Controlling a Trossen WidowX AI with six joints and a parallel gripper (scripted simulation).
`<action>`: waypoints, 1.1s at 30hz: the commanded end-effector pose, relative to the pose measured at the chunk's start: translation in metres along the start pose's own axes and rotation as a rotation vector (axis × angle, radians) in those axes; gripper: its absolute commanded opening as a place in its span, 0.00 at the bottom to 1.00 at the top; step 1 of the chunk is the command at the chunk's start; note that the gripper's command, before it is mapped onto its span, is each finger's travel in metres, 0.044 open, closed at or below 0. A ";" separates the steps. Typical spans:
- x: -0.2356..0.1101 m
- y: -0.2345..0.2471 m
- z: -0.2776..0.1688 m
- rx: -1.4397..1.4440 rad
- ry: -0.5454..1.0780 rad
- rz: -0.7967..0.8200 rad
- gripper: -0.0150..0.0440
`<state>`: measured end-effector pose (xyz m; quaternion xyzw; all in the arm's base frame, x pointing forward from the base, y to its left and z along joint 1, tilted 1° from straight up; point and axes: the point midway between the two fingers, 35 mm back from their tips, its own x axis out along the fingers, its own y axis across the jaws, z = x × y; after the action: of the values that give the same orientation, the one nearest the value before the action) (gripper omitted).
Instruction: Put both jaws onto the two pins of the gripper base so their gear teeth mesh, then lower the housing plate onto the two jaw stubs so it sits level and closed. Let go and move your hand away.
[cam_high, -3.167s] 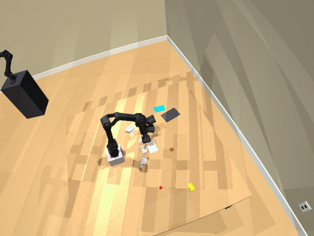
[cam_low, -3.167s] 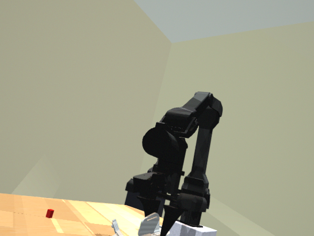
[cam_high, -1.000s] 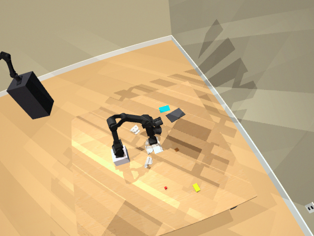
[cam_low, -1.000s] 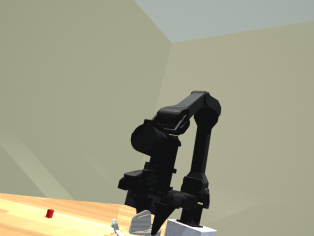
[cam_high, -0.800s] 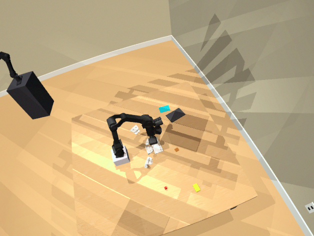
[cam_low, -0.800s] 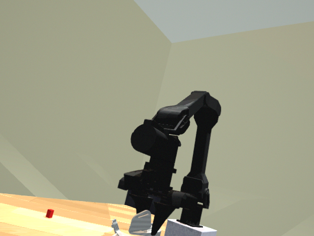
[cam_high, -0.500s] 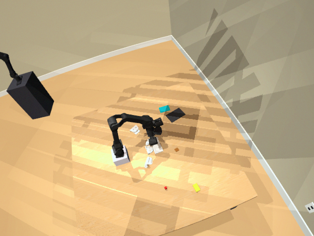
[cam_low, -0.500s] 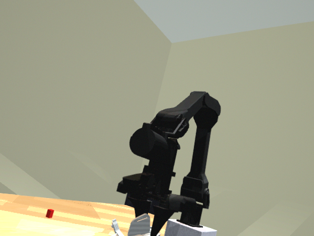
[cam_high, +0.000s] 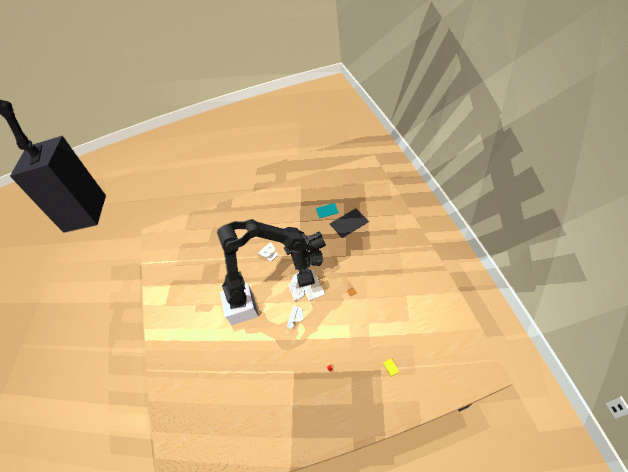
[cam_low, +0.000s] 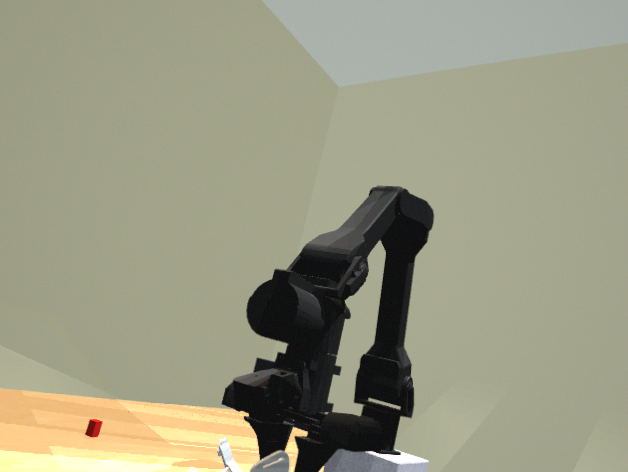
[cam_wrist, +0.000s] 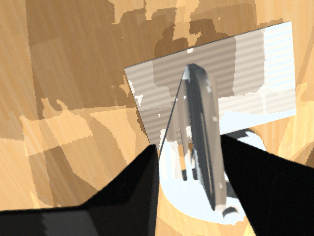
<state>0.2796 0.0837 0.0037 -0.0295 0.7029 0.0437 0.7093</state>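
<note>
Jaws: partly spread, pinching the slotted pale plate (cam_low: 276, 462) (cam_wrist: 202, 145) between them
Plate's pose: on edge
Behind it in wrist view: white rounded part (cam_wrist: 177, 197), white rectangular pad (cam_wrist: 250, 60)
Loose white piece (cam_high: 268, 252): nearer the arm's elbow, on the tabletop (cam_high: 213, 385)

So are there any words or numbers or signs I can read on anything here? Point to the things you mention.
None: no words, numbers or signs can be read.
The held white part (cam_wrist: 205, 135), white sheet (cam_wrist: 265, 60), red block (cam_high: 329, 367) (cam_low: 93, 428) and yellow block (cam_high: 390, 366) show no writing.
</note>
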 end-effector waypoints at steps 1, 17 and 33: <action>0.006 0.000 0.000 -0.002 -0.003 -0.002 0.48; 0.018 0.000 -0.001 -0.001 -0.002 -0.002 0.48; 0.021 0.000 -0.001 0.007 -0.002 -0.002 0.48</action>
<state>0.2783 0.0836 -0.0170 -0.0299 0.7032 0.0440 0.7090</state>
